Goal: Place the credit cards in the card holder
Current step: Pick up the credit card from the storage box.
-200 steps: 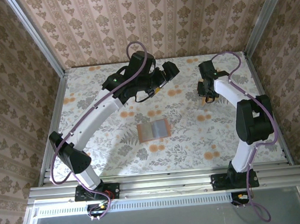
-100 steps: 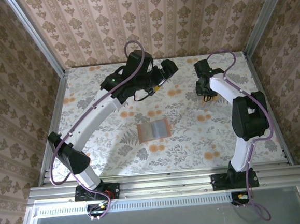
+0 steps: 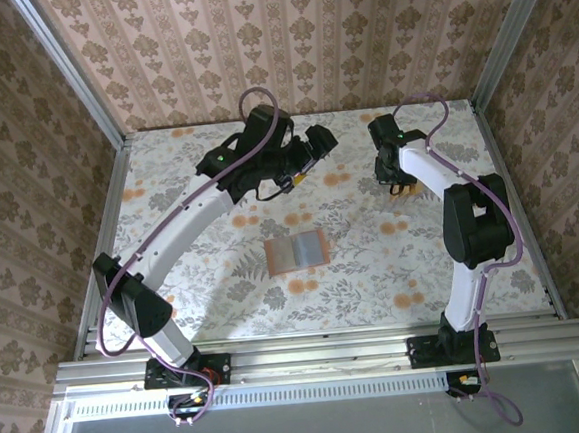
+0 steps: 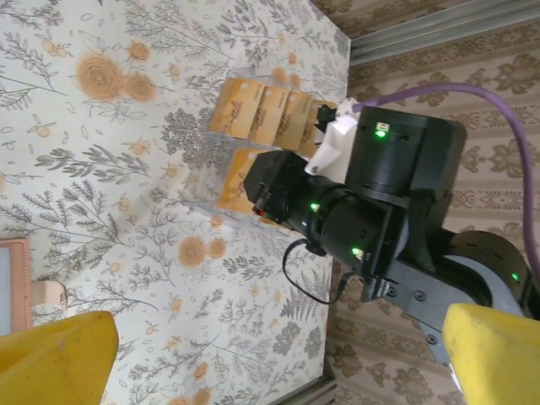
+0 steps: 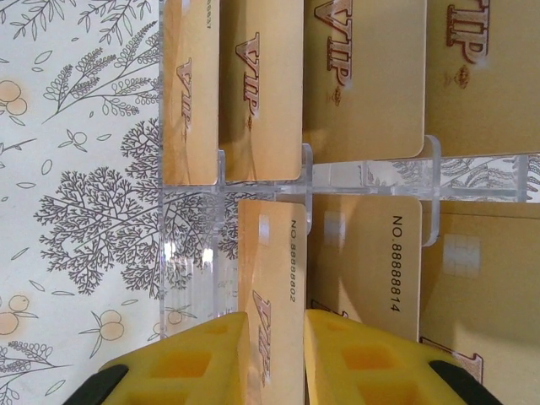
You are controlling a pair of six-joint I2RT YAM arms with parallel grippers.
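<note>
Toward the left of the floral table, the left arm reaches from its base out to the far middle, where the left gripper hangs above the cloth. In its wrist view the yellow fingers sit at opposite bottom corners, so the jaws are spread wide with nothing between them. Near the table's centre, closer to the bases than either gripper, the card holder lies opened flat, its greyish inner panels facing up and a salmon-brown border showing on its left side. It touches neither arm. Further right, the right arm bends up and over to the far right part of the table, with the right gripper pointed down at a clear acrylic rack that holds the credit cards. These sit in two rows, with four cards in the far row in the left wrist view and more in the near row. The right wrist camera shows the gripper's yellow fingertips close together on either side of one near-row card — the one whose printed number ends in 802. The gap is narrow and the card shows through it, but I cannot tell whether the pads actually pinch its edges.
</note>
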